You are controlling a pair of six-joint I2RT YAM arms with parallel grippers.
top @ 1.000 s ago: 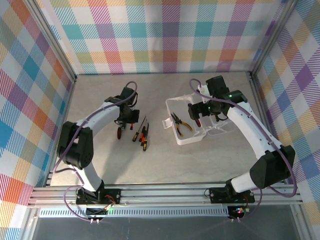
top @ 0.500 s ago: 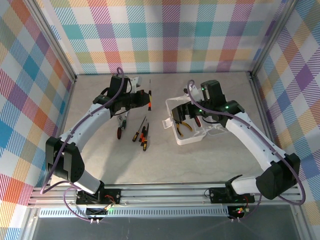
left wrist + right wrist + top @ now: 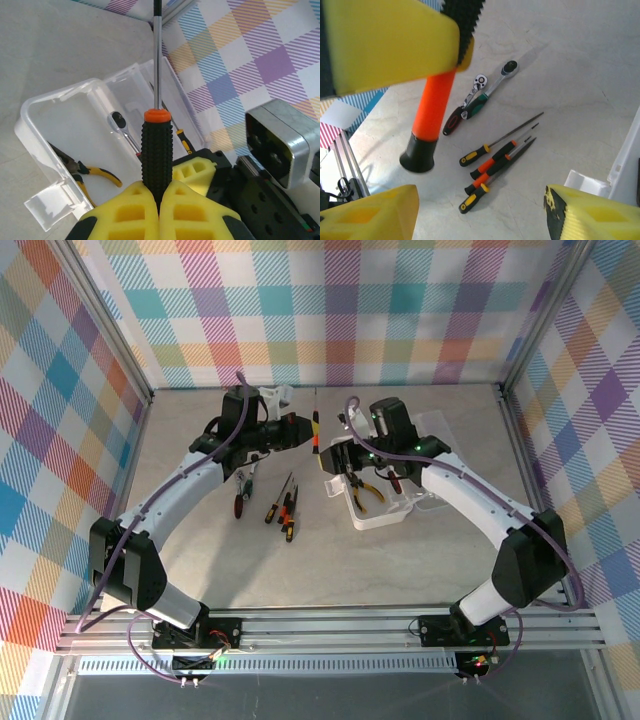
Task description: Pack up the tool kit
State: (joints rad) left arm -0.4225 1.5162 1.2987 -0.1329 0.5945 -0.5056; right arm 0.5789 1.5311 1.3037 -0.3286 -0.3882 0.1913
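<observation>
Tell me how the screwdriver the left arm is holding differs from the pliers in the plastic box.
The screwdriver is clamped in the left tool, off the table; the pliers lie loose on the floor of the box. The screwdriver's grip is black with orange, the pliers' handles yellow. The screwdriver is one straight shaft; the pliers have two curved handles. Both are hand tools from the same kit.
</observation>
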